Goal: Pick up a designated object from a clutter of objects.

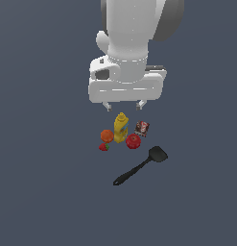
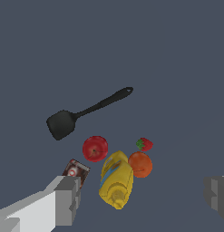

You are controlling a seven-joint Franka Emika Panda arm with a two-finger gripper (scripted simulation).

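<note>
Underneath, plain dark floor [image 1: 43, 192] (grey-blue, featureless).

A bare simulated test scene, not a real room: a featureless dark grey-blue ground [image 1: 43, 192] spreads everywhere, with flatly rendered props and a white robot arm [image 1: 127, 43].

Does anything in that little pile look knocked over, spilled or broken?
The mustard bottle looks knocked over. The mustard bottle lies on its side among the apple, orange ball, strawberry and small box; the spatula lies flat nearby. No spill shows.
</note>
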